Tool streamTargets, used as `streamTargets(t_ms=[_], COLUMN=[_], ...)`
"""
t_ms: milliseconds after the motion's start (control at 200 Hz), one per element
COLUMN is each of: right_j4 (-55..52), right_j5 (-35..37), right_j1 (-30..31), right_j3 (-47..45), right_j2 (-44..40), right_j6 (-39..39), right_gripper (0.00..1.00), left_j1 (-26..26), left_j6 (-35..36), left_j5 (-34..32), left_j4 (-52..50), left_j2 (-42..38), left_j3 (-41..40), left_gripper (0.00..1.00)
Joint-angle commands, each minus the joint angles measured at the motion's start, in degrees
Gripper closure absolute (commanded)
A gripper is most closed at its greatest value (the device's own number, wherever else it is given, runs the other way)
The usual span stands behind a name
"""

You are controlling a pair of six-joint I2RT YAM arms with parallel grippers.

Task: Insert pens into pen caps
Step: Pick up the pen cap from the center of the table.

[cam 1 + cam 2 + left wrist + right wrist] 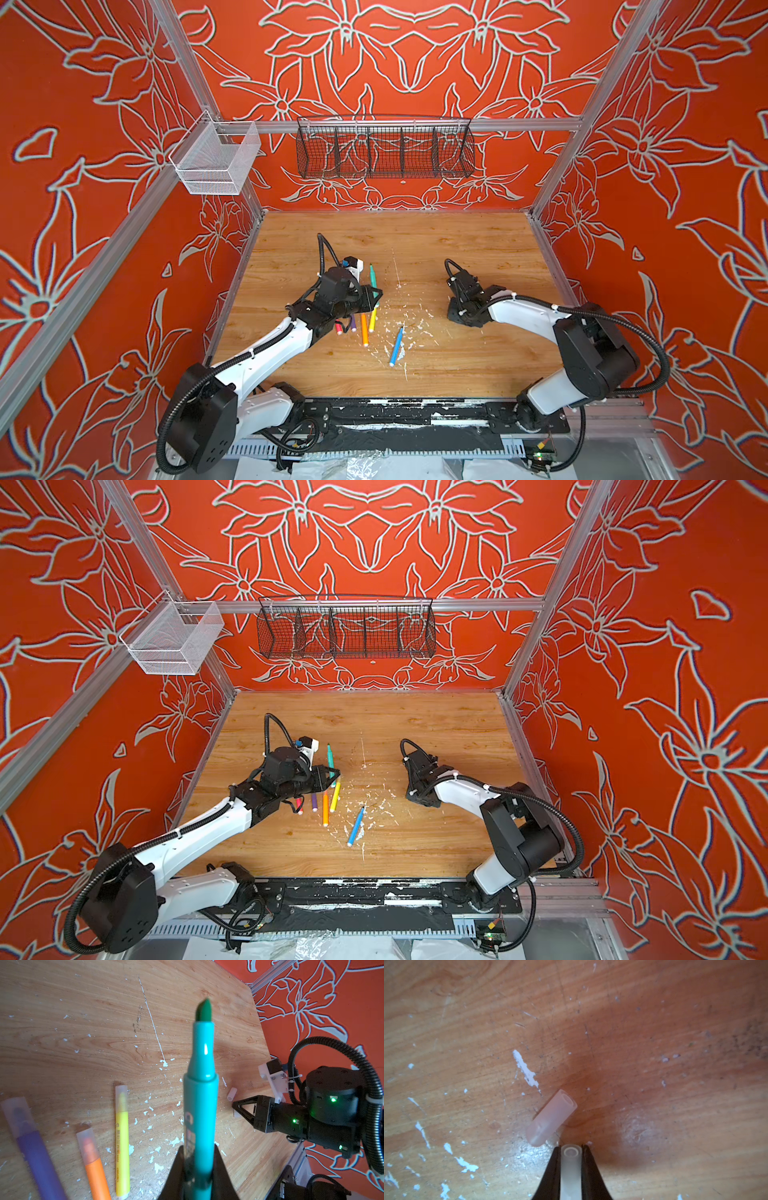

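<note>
Twin white-and-black arms on a scuffed black base rail (pixel 415 415).

The left arm (pixel 266 353) and right arm (pixel 523 311) share one build: glossy white link shells, matte black boxy joint housings, and ribbed black cable conduit (pixel 374 1093) fastened with white zip ties. The left shoulder housing (pixel 212 453) has a cluster of small holes on its flat face. The right gripper (pixel 234 1103) has black triangular fingers with open truss cut-outs, behind them a round black motor drum (pixel 332 1093) with green indicator lights and a white camera bracket (pixel 274 1080).
</note>
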Motion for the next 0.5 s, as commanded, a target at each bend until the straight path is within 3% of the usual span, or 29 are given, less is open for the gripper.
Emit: streamTargets(t_ms=[0,190,355,490], right_j4=[-4.7,-6.1,9.0,20.1], right_j5=[0.4,3.1,1.7,1.7], right_j1=[0.8,2.8,3.5,3.7], right_j3=[-3.2,-6.4,-17.2,-20.6], right_j2=[-3.4,-17.3,-30.7,-36.6], right_j6=[2.6,9.3,14.2,13.0], right_gripper=[0.91,0.91,0.90,0.90], left_j1=[-0.1,-1.7,-6.1,-8.3], left_j6=[1.1,1.7,7.6,9.3], left_j5=[2.5,8.6,10.6,11.6], left_j4=[1.5,2.7,0.5,5.0], left_j2=[1.2,6.0,6.6,4.5], left_j3=[1.6,4.2,5.6,0.1], left_gripper=[1.00,1.00,1.00,1.00])
